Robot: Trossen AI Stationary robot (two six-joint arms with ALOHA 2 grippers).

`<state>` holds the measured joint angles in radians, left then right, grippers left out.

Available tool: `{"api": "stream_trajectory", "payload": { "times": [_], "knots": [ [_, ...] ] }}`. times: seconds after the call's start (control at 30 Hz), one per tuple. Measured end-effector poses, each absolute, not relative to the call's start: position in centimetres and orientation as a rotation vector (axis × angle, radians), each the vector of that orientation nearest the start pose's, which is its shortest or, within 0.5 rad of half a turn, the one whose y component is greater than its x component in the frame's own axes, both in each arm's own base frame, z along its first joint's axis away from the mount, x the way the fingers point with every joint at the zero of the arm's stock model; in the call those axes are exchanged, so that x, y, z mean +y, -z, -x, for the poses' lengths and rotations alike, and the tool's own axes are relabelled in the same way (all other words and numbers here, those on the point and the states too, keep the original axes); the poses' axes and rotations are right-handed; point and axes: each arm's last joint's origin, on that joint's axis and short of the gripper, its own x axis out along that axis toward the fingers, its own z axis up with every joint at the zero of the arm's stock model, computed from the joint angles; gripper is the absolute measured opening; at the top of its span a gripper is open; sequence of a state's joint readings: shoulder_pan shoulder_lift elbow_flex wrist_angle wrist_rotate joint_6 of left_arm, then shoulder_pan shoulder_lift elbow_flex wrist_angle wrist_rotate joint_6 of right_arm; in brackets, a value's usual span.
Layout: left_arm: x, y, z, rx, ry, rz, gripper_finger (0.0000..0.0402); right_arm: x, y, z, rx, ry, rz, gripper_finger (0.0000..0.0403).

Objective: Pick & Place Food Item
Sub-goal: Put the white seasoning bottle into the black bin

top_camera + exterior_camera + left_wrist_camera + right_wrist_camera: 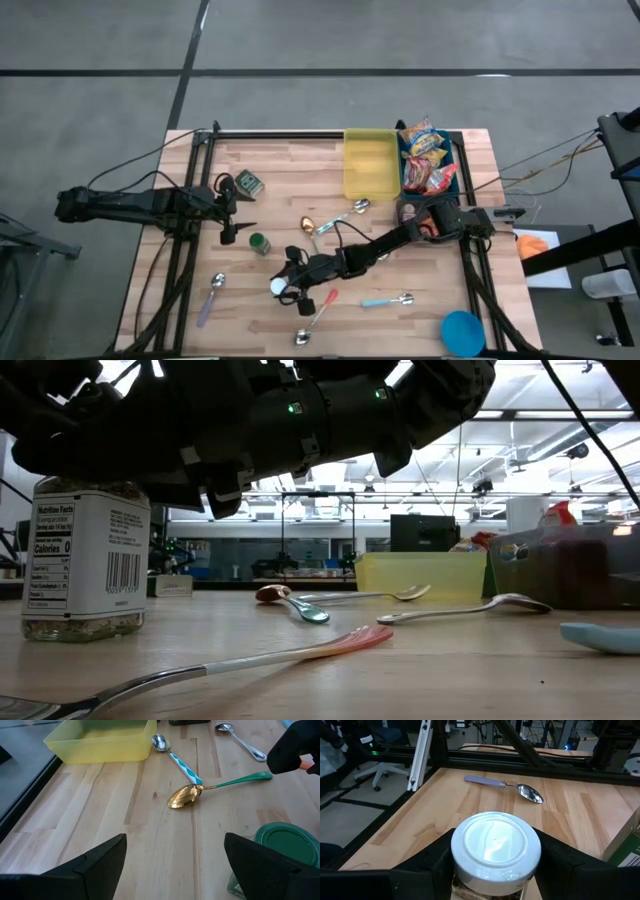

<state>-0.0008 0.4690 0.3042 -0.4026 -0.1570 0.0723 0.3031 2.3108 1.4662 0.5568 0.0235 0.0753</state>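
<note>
Overhead, the right gripper (284, 288) reaches across the wooden table (280, 165) to its near-centre area, its two fingers (435, 865) set on either side of a white-lidded spice jar (495, 851) and clasping it just below the lid; the low view shows the jar (84, 558) upright with its base on the tabletop. The left gripper (240, 217) hovers with fingers (100, 857) spread wide and empty, just beside a green-lidded jar (282, 842). Ahead of it lie a gold spoon with a green handle (192, 795) and a spoon with a teal-patterned handle (172, 752), which cross near the gold bowl. A yellow bin (369, 162) and a blue bin of packaged snacks (428, 155) stand side by side at the far edge. A red-handled spoon (318, 318) lies just beside the held jar; a purple-handled spoon (212, 297) lies near the left edge.
</note>
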Motion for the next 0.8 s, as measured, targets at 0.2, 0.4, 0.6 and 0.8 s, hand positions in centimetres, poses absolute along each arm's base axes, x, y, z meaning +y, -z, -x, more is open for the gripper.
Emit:
{"api": "stream_trajectory", "payload": {
  "times": [0.2,0.4,0.6,0.8],
  "knots": [
    [0.44,-19.0,-11.73,0.572,-0.131,-0.115,0.034,14.79,-12.79,-47.58,0.295,-0.267,-0.028,0.0201],
    [0.44,-19.0,-11.73,0.572,-0.132,-0.115,0.034,14.79,-12.81,-47.57,0.294,-0.266,-0.03,0.0201],
    [0.44,-19.0,-11.73,0.572,-0.132,-0.115,0.034,14.79,-12.81,-47.57,0.294,-0.266,-0.031,0.0201],
    [0.44,-19.01,-11.72,0.571,-0.132,-0.115,0.034,14.77,-13.28,-47.52,0.293,-0.266,-0.031,0.0201]
  ]
}}
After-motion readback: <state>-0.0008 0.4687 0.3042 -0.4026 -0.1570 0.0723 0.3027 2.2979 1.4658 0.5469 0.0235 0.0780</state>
